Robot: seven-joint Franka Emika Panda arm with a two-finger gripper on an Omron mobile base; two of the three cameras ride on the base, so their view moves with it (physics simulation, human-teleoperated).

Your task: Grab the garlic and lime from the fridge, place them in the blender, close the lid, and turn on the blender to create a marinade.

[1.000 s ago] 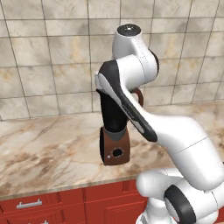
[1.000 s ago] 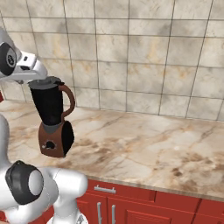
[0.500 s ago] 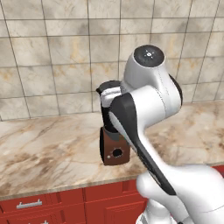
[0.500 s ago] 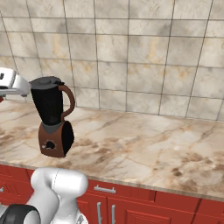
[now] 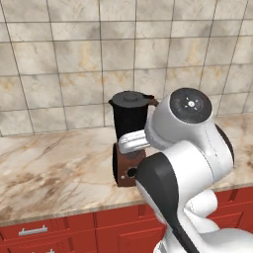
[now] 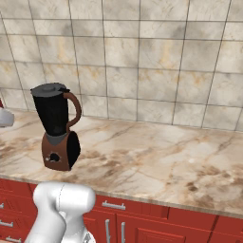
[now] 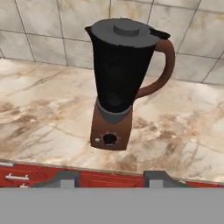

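Now lid [image 7: 126, 31] on blender [image 7: 118, 87].

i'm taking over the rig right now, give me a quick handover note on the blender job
Pincer: holds nothing, pulled back from the blender, tips spread apart and aimed at its base.
Blender: upright on the marble counter near the tiled wall; lid seated on the black jar.
Done: lid is on. Whether garlic and lime are inside can't be told, the jar is opaque.
Left: reach the round dial on the base and switch it on.
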